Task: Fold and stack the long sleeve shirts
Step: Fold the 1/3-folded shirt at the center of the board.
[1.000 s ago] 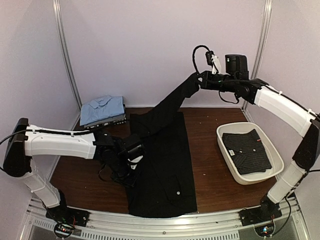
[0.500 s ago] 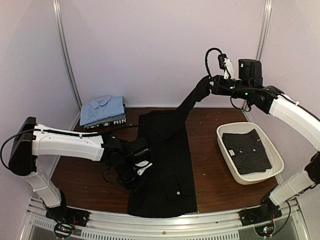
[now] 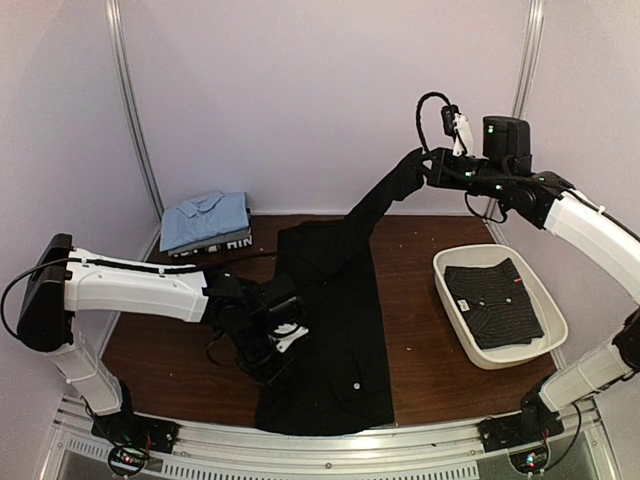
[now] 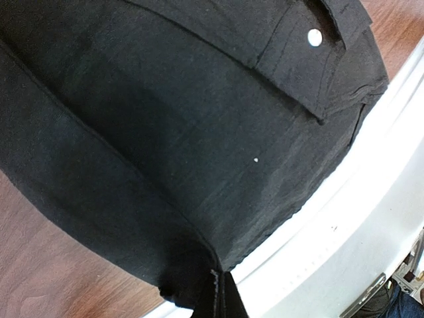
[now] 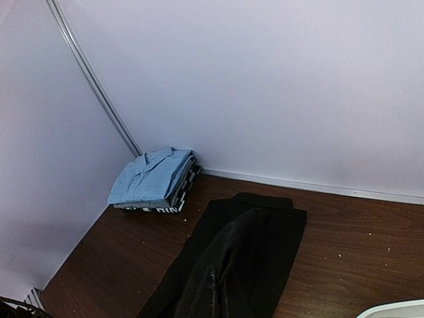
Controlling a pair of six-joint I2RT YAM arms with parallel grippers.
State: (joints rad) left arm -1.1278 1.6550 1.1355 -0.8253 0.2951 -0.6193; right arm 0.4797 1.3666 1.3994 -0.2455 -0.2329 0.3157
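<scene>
No readable text on my feeds.
White marks on the dark folded piece (image 5: 177, 196) under the blue shirt (image 5: 149, 175) may be lettering, but I can't make them out.

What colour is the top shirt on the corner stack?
The top shirt is light blue; clearest in right wrist view.

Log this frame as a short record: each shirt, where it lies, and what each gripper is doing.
black shirt: spread flat on the table, one sleeve lifted
right gripper: shut on the sleeve's end, high above the table's far side
left gripper: shut on the black shirt's left edge, low at the table
dotted shirt: folded, in the white tray
light blue shirt: folded, atop a stack in the far left corner
</scene>
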